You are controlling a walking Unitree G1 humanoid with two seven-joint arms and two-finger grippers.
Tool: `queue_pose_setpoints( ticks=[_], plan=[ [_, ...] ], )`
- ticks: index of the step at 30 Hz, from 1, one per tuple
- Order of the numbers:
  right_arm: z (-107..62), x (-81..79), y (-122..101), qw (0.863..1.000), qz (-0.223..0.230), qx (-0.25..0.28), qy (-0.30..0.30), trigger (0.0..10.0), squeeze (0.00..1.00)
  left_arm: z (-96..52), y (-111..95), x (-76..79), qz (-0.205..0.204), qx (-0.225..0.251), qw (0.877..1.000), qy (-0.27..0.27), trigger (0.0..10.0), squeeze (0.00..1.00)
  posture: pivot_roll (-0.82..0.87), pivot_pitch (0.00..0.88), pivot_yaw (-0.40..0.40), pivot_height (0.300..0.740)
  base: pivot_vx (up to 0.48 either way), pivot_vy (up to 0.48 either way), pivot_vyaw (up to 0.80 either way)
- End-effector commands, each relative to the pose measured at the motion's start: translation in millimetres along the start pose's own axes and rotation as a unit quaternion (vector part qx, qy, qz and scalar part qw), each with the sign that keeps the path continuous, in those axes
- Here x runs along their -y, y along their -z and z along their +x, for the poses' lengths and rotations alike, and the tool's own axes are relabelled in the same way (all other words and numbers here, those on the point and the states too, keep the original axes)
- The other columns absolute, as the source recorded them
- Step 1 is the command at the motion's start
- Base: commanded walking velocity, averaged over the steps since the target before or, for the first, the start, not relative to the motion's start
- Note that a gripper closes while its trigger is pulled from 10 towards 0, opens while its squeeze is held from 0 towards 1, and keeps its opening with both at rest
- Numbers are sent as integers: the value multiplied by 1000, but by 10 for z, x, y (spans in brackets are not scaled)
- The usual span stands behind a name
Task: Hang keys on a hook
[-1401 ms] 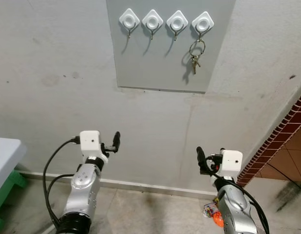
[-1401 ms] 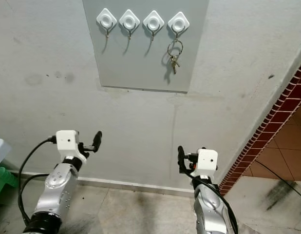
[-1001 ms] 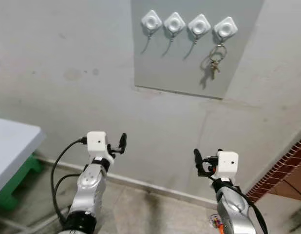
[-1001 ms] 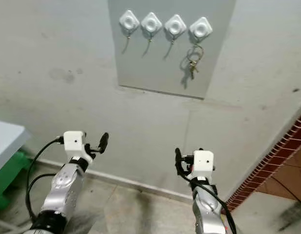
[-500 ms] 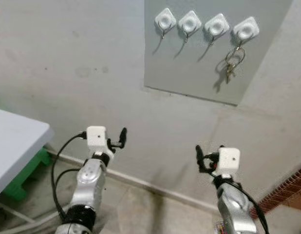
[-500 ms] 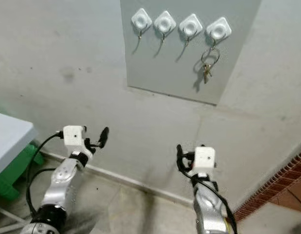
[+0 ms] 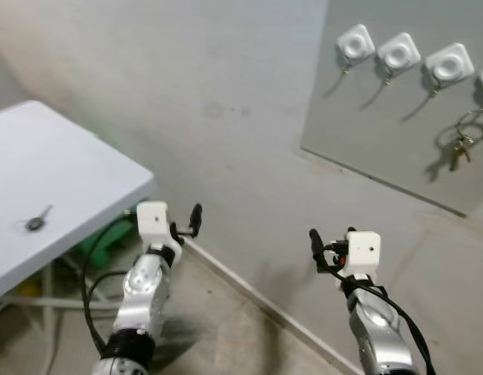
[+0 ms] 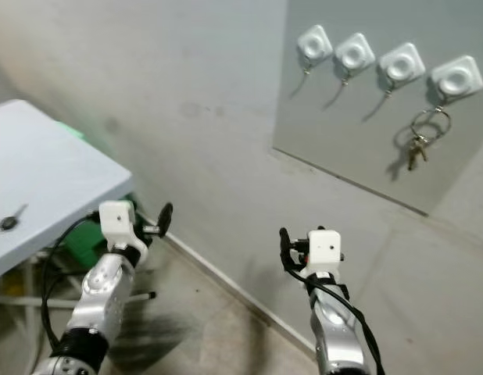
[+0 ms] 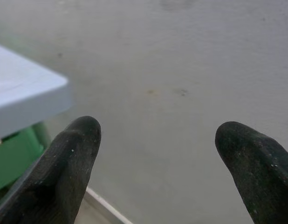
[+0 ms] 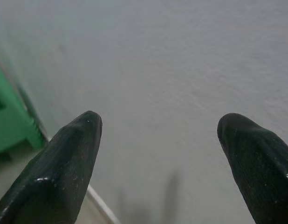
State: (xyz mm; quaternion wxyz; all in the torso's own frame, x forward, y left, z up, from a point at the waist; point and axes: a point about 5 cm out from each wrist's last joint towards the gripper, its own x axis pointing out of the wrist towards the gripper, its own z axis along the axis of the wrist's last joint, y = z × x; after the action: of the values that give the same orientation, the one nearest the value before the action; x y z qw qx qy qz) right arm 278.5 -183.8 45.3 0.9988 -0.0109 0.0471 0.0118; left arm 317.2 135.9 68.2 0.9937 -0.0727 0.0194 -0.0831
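While one key ring (image 8: 423, 139) already hangs from the rightmost hook (image 8: 457, 77), both the left gripper (image 7: 193, 221) and right gripper (image 7: 316, 248) are spread wide and empty, so fetching the lone key (image 7: 36, 221) from the white table (image 7: 85, 176) looks next.

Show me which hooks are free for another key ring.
Three hooks are bare: far-left hook, second hook and third hook. The rightmost hook is taken by the hung keys. Another key lies on the white table.
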Motion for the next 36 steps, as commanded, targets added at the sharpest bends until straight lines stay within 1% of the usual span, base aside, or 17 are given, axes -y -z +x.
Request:
queue_pose_setpoints(
  ticks=[1, 15, 36],
  plan=[
    [40, -54, -61, 1000, 7, 9, -7, 10000, 0, -15, -37, -91, 12, 5, 1000, -10, 10000, 0, 48, 0, 8, 740, 0, 0, 800],
    [62, -32, -110, 1000, 8, 14, -10, 10000, 0, -4, -118, -81, 7, 26, 1000, -7, 10000, 0, 51, 0, 6, 740, 0, 0, 800],
    [37, -37, -100, 1000, 10, 11, -11, 10000, 0, -15, -129, -99, 2, 22, 1000, -11, 10000, 0, 56, 0, 8, 740, 0, 0, 800]
  ],
)
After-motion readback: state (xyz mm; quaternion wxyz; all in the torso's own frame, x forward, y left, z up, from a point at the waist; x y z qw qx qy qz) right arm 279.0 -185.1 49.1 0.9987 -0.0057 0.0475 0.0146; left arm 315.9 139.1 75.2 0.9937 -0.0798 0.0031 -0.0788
